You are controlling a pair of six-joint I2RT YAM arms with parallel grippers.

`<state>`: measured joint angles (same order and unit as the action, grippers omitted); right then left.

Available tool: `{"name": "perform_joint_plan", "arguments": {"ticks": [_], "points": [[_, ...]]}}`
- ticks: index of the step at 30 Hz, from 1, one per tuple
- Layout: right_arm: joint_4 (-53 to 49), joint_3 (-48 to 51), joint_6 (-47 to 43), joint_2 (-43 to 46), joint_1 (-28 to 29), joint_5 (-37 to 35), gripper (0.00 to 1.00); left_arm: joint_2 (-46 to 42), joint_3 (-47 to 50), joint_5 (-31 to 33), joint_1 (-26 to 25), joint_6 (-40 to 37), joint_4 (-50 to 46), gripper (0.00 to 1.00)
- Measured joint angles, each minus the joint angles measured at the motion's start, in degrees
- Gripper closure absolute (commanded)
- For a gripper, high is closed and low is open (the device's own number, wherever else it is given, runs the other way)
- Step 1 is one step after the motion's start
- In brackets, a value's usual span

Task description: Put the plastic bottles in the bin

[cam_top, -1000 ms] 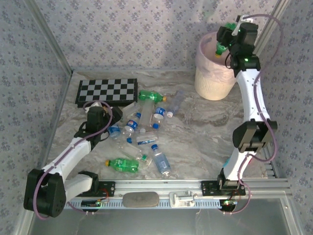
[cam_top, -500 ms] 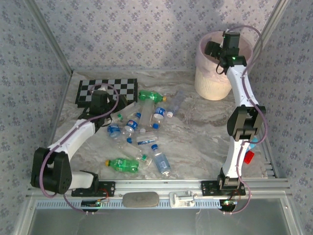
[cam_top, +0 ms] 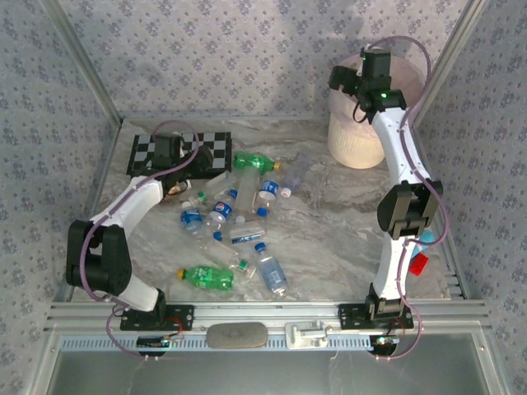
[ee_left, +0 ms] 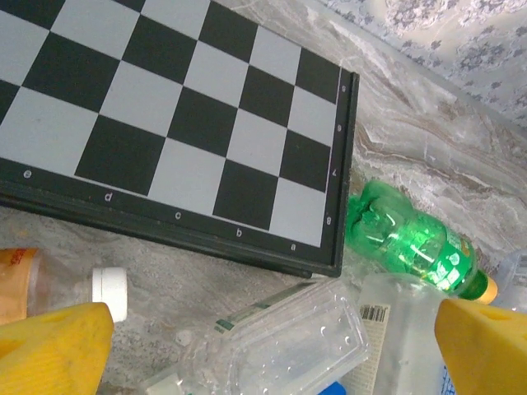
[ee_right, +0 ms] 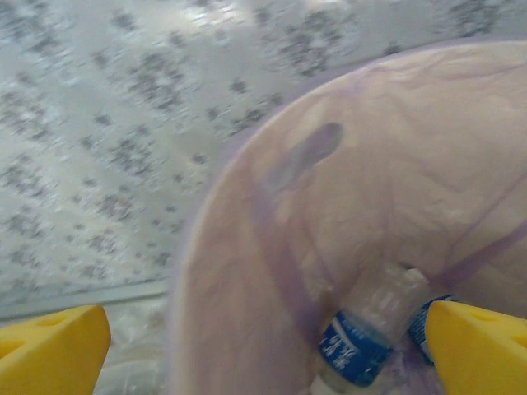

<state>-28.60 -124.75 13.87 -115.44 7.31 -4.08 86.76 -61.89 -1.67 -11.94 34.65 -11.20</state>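
Several plastic bottles [cam_top: 233, 212] lie scattered mid-table, mostly clear with blue caps, one green bottle [cam_top: 254, 161] by the checkerboard and another green one [cam_top: 206, 277] nearer the front. My left gripper [cam_top: 188, 183] hovers open at the pile's far-left edge; in the left wrist view its yellow fingertips [ee_left: 51, 349] stand wide apart over a crushed clear bottle [ee_left: 288, 339], with the green bottle [ee_left: 412, 248] beyond. My right gripper [cam_top: 344, 81] is open and empty over the bin [cam_top: 358, 141]. The bin's pink liner [ee_right: 272, 271] holds a blue-labelled bottle [ee_right: 362, 339].
A black-and-white checkerboard [cam_top: 177, 152] lies at the back left, its corner [ee_left: 333, 247] close to the left gripper. A white-capped bottle with an orange label [ee_left: 99, 295] sits by the left finger. A red object [cam_top: 419, 263] rests near the right arm. Patterned walls enclose the table.
The right gripper held a green bottle over the bin one second ago; it is now open and empty and has shifted left. The left arm has swung away toward the checkerboard.
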Motion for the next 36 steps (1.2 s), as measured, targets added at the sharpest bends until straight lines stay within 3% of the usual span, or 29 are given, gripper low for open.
{"name": "perform_joint_plan", "arguments": {"ticks": [9,14,20,25,36], "points": [[-4.5,6.9,-7.3,11.3,16.0,-1.2,0.00,-0.2,0.4,-0.5,6.3,-0.8,-2.2,0.00],[-5.1,20.2,-5.2,21.0,24.8,-0.4,0.00,-0.2,0.4,-1.6,10.2,-1.9,-3.4,0.00],[-1.4,41.2,4.0,30.8,26.4,0.2,0.00,0.1,-1.7,-2.2,11.3,-6.8,-8.5,0.00],[1.9,53.6,10.6,33.0,26.4,1.7,0.00,3.0,-6.5,-4.5,11.3,-11.8,-12.8,0.00],[3.5,59.6,15.4,30.4,29.4,3.7,0.00,7.3,-9.2,-5.8,11.3,-19.6,-20.9,0.00]]}}
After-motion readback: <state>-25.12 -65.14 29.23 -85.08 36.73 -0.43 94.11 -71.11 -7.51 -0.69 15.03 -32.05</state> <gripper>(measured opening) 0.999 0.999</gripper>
